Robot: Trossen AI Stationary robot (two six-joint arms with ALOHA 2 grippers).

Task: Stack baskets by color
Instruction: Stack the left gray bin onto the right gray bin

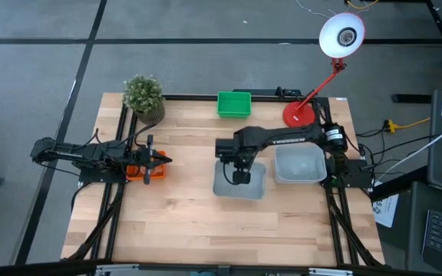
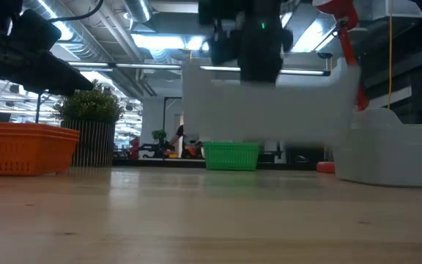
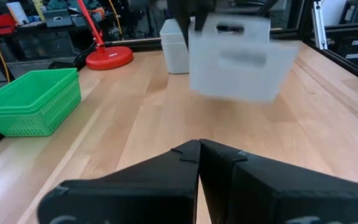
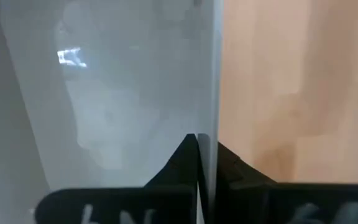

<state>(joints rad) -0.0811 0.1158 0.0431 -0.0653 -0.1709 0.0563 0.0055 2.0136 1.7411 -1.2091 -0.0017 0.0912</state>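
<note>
My right gripper is over the table's middle, shut on a pale grey basket that hangs clear of the wood. A second grey basket rests on its bottom to the right of it. A green basket stands at the far edge. An orange basket sits at the left, and my left gripper waits shut just above it. My right gripper pinches one wall of the grey basket at its rim, one finger inside the basket and one outside. The fingers come from above, pointing down. The basket hangs below them, lifted clear of the table, its open side up.
A red lamp base stands at the far right, close behind the second grey basket. A potted plant is at the far left corner. Bare wood stretches along the near half of the table.
</note>
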